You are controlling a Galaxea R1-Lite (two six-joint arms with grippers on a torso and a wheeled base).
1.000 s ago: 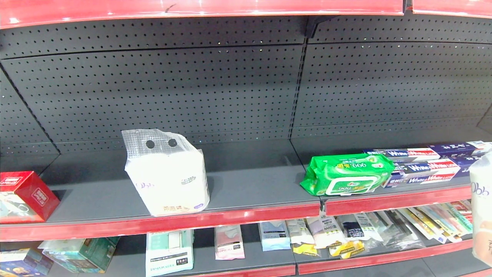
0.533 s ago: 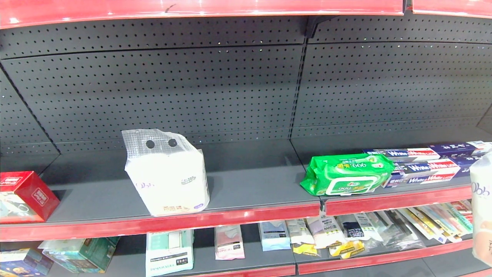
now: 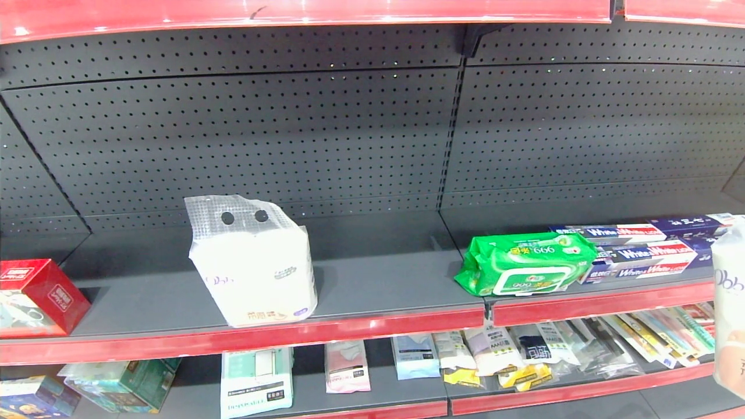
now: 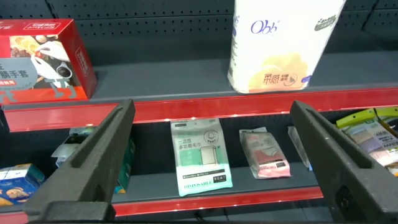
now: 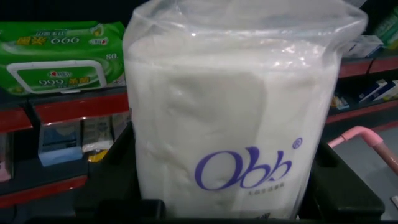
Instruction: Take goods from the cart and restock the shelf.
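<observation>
White plastic-wrapped paper roll pack [image 3: 730, 314] upright, in air before shelf [image 3: 349, 327] right end.

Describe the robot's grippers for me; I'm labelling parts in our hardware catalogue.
The left gripper has two long, matte black fingers with a grainy, foam-like surface, flat inner faces and ends tapering to a wedge. The right gripper shows the same black, matte finish along both its sides. Both look plain, unmarked as far as shown.
</observation>
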